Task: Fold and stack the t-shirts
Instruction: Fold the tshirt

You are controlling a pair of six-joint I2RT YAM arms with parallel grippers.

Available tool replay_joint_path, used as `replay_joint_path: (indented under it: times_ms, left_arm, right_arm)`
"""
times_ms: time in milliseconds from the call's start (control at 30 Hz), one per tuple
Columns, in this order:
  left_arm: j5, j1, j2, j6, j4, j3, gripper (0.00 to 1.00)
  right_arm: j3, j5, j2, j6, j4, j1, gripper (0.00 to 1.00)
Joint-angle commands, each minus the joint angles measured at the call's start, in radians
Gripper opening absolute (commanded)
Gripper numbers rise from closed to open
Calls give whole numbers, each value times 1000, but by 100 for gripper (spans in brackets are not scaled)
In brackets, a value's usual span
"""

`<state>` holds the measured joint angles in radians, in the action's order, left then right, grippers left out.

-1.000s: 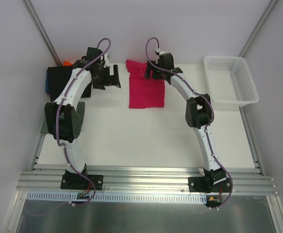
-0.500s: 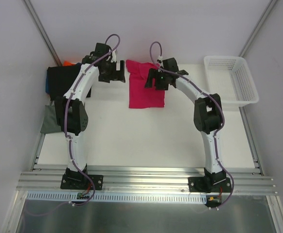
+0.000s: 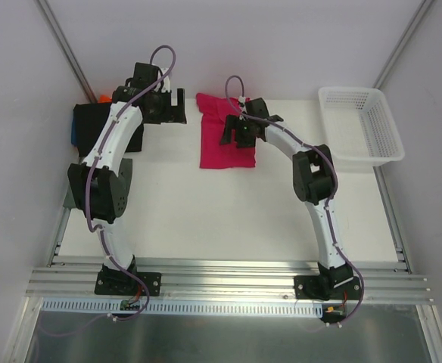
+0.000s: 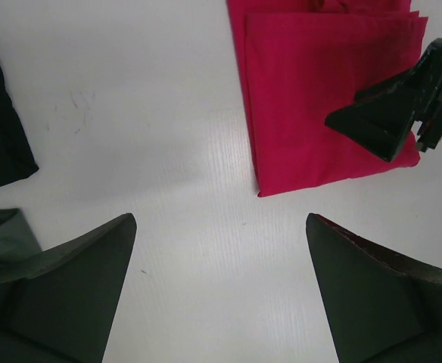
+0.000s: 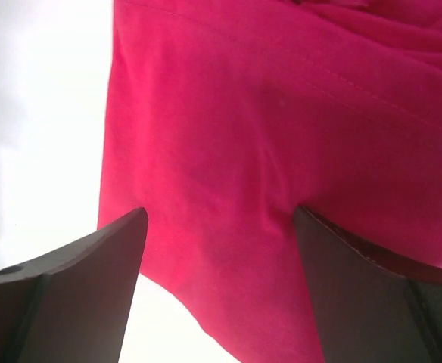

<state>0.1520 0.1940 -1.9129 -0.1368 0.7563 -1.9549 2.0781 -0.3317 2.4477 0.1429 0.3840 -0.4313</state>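
The crimson-pink t-shirt (image 3: 215, 151) lies folded into a narrow rectangle at the back middle of the table, with a loose part at its far end. My right gripper (image 3: 235, 138) hovers open low over the shirt's middle, and the cloth (image 5: 281, 113) fills the space between the fingers (image 5: 219, 212). My left gripper (image 3: 180, 107) stands open over bare table (image 4: 219, 219), left of the shirt's edge (image 4: 312, 113). At the far left sits a pile with a black t-shirt (image 3: 88, 125), and orange (image 3: 104, 97) and blue (image 3: 73, 130) ones peeking out. A grey-green one (image 4: 1, 234) lies nearer.
A white mesh basket (image 3: 361, 125) stands at the back right corner. Metal rails (image 3: 228, 276) run along the table's near edge by the arm bases. The right gripper's finger (image 4: 387, 121) shows in the left wrist view, above the shirt.
My right gripper has moved from the shirt's far end toward me, over its middle. The left gripper swung a little toward the back. The shirt lies as before.
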Motion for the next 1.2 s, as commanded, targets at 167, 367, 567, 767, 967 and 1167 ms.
replay_joint_path:
  times_ms: [167, 367, 567, 767, 967, 1167]
  left_arm:
    - [-8, -25, 34, 5, 5, -38, 97]
    - [73, -34, 52, -17, 29, 40, 97]
    - [225, -50, 117, -109, 55, 278, 94]
    - [282, -50, 163, -150, 43, 448, 94]
    - [343, -47, 114, -167, 41, 438, 91]
    - [392, -42, 92, -179, 20, 498, 87]
  right_arm:
    - [-337, -92, -174, 70, 59, -32, 83]
    - [-443, -84, -254, 46, 92, -18, 84]
    - [-487, -82, -300, 18, 122, -21, 84]
    - [-550, -70, -369, -2, 131, 0, 84]
    - [-440, -33, -424, -58, 190, 19, 83]
    - [-542, 56, -608, -85, 257, 26, 82]
